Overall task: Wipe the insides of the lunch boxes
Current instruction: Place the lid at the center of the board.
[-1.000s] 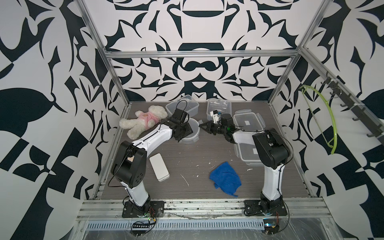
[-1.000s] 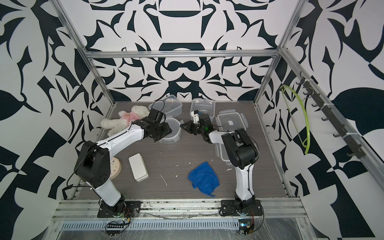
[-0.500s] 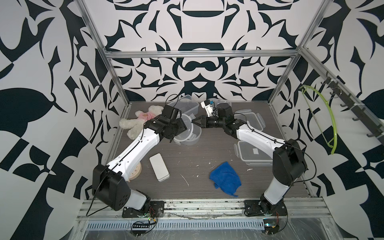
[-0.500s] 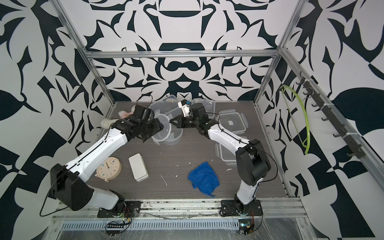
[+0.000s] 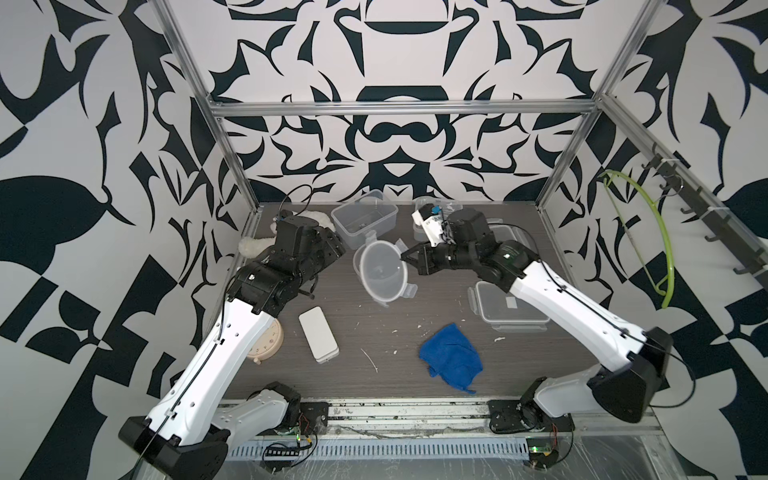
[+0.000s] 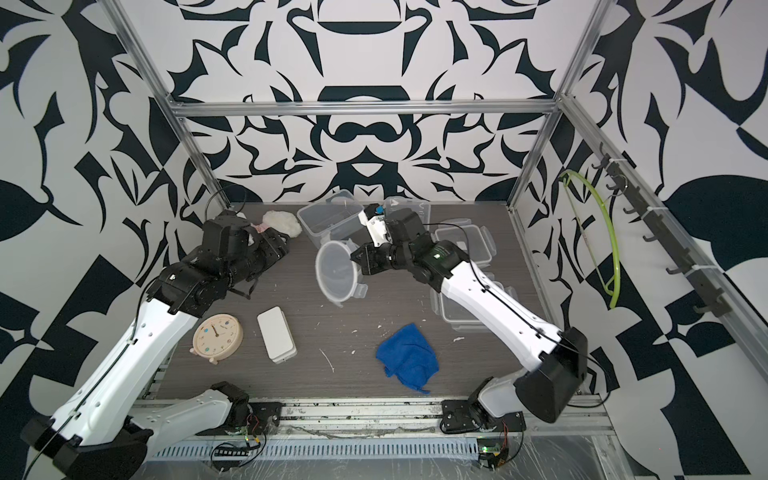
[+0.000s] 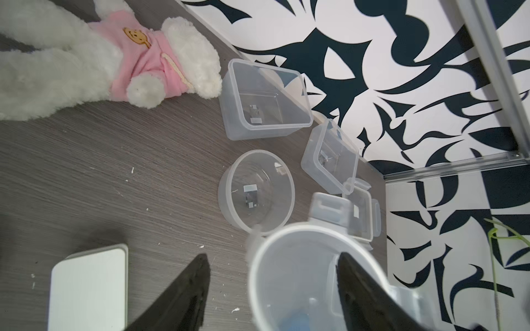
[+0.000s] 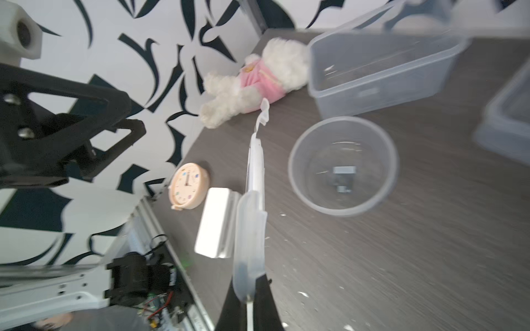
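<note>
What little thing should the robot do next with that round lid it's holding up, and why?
Probably lower the round lid onto bare table beside the round box. The right pincer grips it by a clip, tilted in the air by the box, whose inside is uncovered. The blue cloth lies untouched, and setting the lid down would free that arm for wiping.

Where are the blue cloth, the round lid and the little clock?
blue cloth [image 5: 451, 358]: in a top view, middle of the crumpled fabric.
round lid [image 5: 381, 272]: in a top view, its clear centre panel.
clock [image 6: 217, 336]: in a top view, centre of its face.
</note>
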Robot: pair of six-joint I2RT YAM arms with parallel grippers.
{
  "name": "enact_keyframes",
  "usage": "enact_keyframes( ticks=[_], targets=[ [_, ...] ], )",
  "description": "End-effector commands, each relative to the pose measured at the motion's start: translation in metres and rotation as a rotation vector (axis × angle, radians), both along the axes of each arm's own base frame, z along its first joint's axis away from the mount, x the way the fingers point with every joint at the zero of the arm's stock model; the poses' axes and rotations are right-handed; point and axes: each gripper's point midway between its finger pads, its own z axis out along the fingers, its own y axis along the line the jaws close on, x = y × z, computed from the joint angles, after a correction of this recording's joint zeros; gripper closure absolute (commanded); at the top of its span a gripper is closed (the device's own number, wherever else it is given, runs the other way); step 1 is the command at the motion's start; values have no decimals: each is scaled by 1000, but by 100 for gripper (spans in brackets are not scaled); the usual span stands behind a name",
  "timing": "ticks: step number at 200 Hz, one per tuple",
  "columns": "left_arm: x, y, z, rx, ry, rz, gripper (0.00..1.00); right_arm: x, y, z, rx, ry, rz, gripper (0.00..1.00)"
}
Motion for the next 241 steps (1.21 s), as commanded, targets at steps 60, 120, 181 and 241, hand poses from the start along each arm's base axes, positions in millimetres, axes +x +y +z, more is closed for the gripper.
enact_keyframes(
  ticks=[60,120,181,241],
  targets=[
    [32,-36,-67,16,195,-112,30,25,-131,-45,-646,-160,-392,100],
    [37,-35,-85,10,248,-124,32,54,-105,-138,-773,-71,-349,100],
    [38,-31,-90,0,258,-109,32,48,-56,-197,-846,-50,-223,99],
    [38,-31,-99,7,288,-110,31,32,-46,-161,-636,-113,-262,61]
  ],
)
